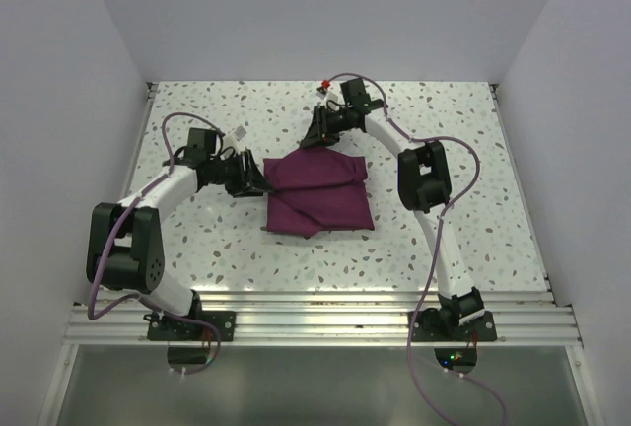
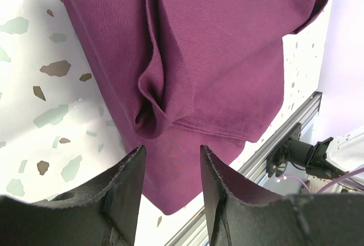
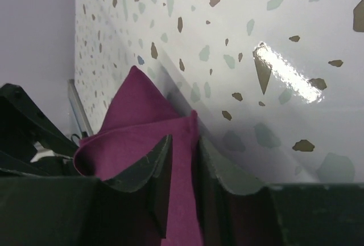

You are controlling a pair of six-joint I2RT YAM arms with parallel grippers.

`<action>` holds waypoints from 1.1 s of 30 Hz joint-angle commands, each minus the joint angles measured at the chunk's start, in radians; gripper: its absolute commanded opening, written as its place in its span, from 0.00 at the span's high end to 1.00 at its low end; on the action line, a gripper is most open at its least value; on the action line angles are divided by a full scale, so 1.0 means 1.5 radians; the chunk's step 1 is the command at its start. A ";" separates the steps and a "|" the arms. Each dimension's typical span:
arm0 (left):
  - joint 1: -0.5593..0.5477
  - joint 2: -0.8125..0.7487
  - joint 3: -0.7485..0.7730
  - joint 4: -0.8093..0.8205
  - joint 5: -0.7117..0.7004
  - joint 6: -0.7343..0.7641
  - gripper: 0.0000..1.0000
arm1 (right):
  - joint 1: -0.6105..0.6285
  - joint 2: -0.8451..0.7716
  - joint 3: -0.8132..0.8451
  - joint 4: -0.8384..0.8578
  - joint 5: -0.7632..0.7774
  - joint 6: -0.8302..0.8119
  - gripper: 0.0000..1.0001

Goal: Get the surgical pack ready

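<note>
Though folded, cloth (image 1: 317, 192) on speckled table (image 1: 197, 248).

The table (image 1: 473, 150) has a glossy white top flecked with grey, brown and green chips. An aluminium rail (image 1: 315, 322) runs along its near edge. One thing lies on it: a dark-purple cloth (image 1: 320, 194), folded into a rough rectangle of overlapping layers, near the middle. A fold on its left side puckers up.
</note>
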 commanded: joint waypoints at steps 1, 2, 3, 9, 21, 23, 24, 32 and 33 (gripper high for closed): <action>0.000 -0.022 0.001 0.016 0.003 0.006 0.53 | -0.001 -0.032 0.002 0.034 -0.040 0.018 0.74; 0.000 -0.023 0.003 0.014 0.002 0.006 0.53 | -0.001 -0.034 0.002 0.039 -0.042 0.027 0.80; 0.001 -0.024 0.004 0.014 0.002 0.006 0.53 | -0.001 -0.035 0.002 0.044 -0.043 0.032 0.82; 0.043 -0.053 0.013 -0.011 -0.044 -0.003 0.53 | 0.001 -0.084 -0.004 0.013 -0.027 0.042 1.00; 0.101 -0.029 0.064 -0.091 -0.159 -0.002 0.55 | 0.053 -0.399 -0.286 -0.049 -0.029 0.069 1.00; 0.102 -0.022 0.062 -0.089 -0.148 -0.004 0.55 | 0.080 -0.420 -0.300 -0.093 -0.019 0.031 1.00; 0.102 -0.019 0.062 -0.089 -0.148 -0.005 0.55 | 0.091 -0.429 -0.304 -0.112 -0.013 0.018 1.00; 0.102 0.005 0.067 -0.091 -0.142 0.002 0.56 | 0.132 -0.524 -0.446 -0.153 0.023 -0.021 1.00; 0.102 0.011 0.067 -0.090 -0.143 0.003 0.56 | 0.132 -0.534 -0.459 -0.152 0.025 -0.023 1.00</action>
